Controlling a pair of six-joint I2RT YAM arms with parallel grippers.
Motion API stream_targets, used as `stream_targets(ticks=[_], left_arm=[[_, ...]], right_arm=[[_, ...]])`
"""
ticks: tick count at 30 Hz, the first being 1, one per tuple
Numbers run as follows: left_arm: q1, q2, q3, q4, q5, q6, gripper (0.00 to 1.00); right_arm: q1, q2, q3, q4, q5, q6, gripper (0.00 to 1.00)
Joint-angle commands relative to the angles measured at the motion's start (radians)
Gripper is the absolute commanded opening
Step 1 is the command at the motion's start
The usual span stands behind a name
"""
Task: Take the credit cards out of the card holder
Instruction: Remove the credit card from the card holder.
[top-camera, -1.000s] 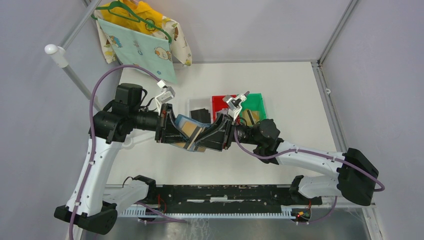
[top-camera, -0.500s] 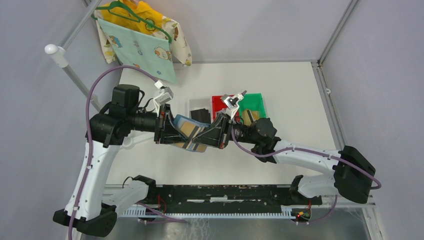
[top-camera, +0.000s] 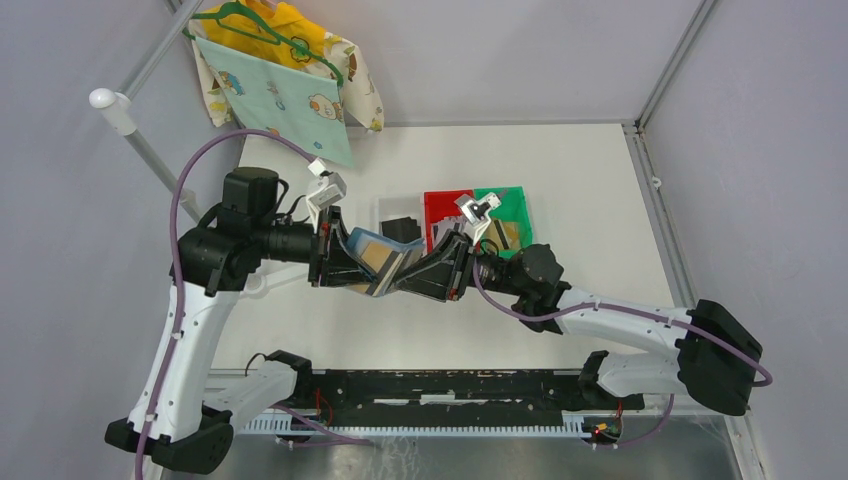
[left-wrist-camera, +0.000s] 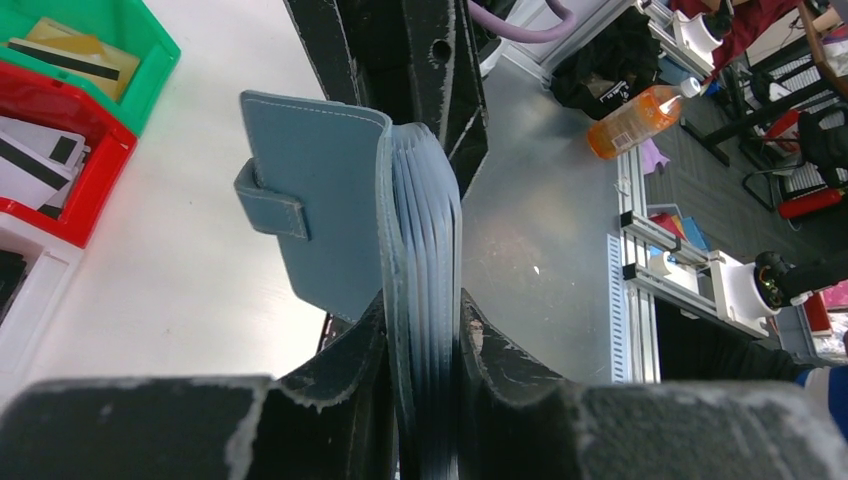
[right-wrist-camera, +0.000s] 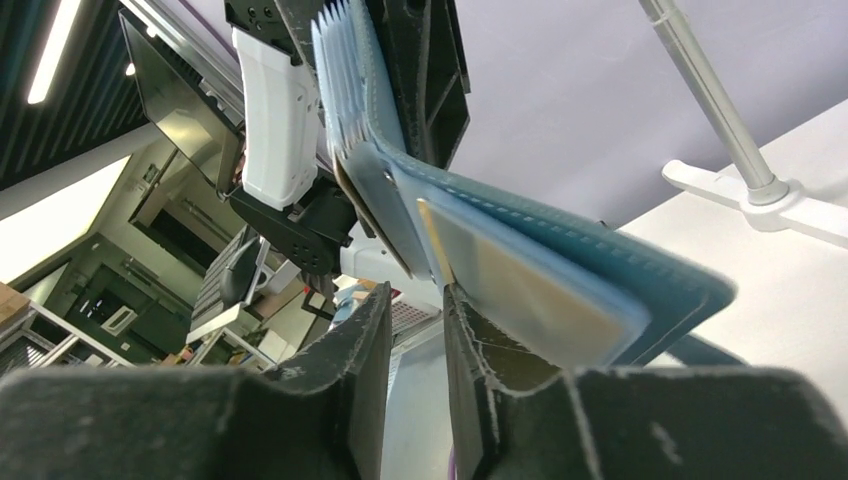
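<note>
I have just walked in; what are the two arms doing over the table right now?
The left gripper holds the slate-blue card holder clamped and fanned open above the table. The right gripper has its fingertips at the edge of a gold-tan card in one pocket; whether it actually grips the card cannot be told. Other cards already lie in the red bin and the green bin.

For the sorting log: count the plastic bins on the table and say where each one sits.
3, side by side in one row at mid-table: the white plastic bin on the left, the red plastic bin in the middle, the green plastic bin on the right. All are partly covered from above; no fourth shows.
</note>
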Motion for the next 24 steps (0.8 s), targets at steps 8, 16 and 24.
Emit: stream_targets(ticks=[8,16,24], left_arm=[[-0.010,-0.014,0.032,0.060,0.056,-0.062,0.26],[-0.011,-0.015,0.011,0.064,0.029,-0.054,0.26],[-0.011,-0.019,0.009,0.042,0.080,-0.027,0.35]], right_arm=[[0.009,0.060,0.114,0.041,0.030,-0.005,0.34],[0.009,0.091,0.166,0.032,0.021,0.001,0.32],[0.010,0.118,0.182,0.010,0.021,0.009,0.04]])
